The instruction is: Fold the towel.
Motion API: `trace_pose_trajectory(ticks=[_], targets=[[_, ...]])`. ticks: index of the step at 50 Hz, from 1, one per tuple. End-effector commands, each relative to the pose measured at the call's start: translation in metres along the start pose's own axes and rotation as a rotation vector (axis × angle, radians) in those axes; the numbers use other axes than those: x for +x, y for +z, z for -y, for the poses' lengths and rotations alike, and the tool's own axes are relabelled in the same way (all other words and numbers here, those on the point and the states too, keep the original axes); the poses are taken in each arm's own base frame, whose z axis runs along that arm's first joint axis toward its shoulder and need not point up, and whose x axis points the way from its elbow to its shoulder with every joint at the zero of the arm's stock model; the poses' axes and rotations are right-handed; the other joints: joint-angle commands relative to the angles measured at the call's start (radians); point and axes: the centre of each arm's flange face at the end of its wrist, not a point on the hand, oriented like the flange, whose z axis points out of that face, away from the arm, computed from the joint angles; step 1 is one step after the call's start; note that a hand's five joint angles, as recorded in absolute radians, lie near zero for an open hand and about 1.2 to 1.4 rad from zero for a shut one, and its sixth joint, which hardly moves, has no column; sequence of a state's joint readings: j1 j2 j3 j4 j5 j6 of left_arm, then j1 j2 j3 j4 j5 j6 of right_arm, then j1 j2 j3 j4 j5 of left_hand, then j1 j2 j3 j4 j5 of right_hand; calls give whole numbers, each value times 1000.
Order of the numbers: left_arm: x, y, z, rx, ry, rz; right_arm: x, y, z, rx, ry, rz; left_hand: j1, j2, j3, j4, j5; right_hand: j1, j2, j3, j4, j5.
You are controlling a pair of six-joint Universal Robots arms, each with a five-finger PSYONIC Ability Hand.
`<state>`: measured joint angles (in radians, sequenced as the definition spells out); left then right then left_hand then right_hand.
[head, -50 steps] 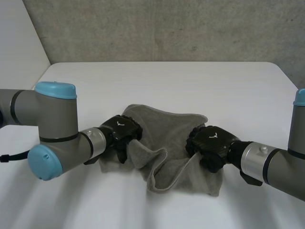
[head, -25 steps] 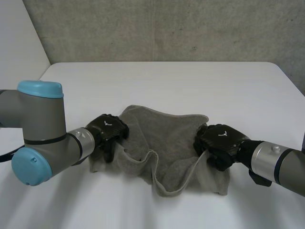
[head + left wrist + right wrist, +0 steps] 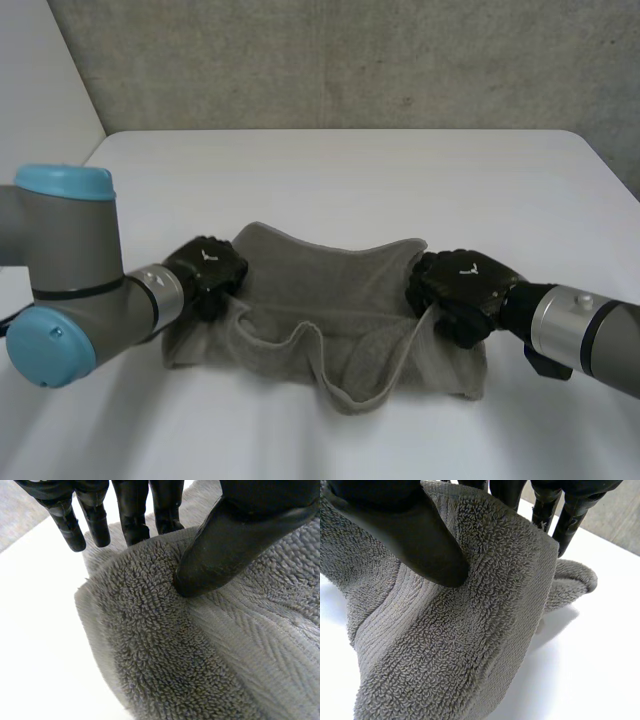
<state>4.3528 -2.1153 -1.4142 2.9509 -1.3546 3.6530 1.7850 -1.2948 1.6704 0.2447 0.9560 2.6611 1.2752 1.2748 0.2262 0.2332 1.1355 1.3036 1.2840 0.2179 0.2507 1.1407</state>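
Towel: a grey terry-cloth towel [image 3: 330, 290] lies rumpled on the near half of the white table [image 3: 350, 170]. It is strung out between the two hands, and its near edge sags in a loose loop between them.
Left side: the black left hand [image 3: 210, 275] sits at the towel's left end, clamped on the cloth.
Left wrist close-up: the thumb [image 3: 225, 545] presses onto a fold of the pile, and the fingers [image 3: 132, 515] reach down behind the same fold (a plain pinch, with cloth bunched between).
Right side: the black right hand [image 3: 460, 290] sits at the towel's right end, likewise gripping it.
Right wrist close-up: the thumb [image 3: 405, 530] bears on one face of a raised fold, with the fingers [image 3: 546, 507] behind it. From that grip the cloth drops to the table.
Arms: the left arm [image 3: 70, 270], grey with light-blue caps, comes in low from the left. The right arm [image 3: 585, 330] comes in from the right.
Backdrop: a rough grey concrete wall [image 3: 350, 60] stands beyond the table's far edge.
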Motion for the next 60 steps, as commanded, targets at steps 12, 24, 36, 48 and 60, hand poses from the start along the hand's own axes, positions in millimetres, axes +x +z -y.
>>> trace_pose_trajectory(ticks=[12,24,36,48,60], targets=[[-103,-79,174,770,-49,378,83,-57,201,675,-68,-383,121,121,-52,-59,86,93,112,-43,-76,81],[-99,-76,114,757,-162,227,57,-34,129,490,-72,-304,121,121,-52,-59,86,93,112,-43,-76,81],[-40,-42,23,461,-292,31,26,-12,49,236,-43,-213,121,121,-52,-59,86,93,112,-43,-76,81],[-40,-43,12,377,-266,36,32,-6,44,190,-56,-212,-454,-454,-52,-59,-489,-758,-738,-43,-76,-769],[-29,-39,-6,282,-202,11,29,5,20,115,-45,-175,-662,-662,-52,-59,-697,-893,-873,-43,-76,-904]])
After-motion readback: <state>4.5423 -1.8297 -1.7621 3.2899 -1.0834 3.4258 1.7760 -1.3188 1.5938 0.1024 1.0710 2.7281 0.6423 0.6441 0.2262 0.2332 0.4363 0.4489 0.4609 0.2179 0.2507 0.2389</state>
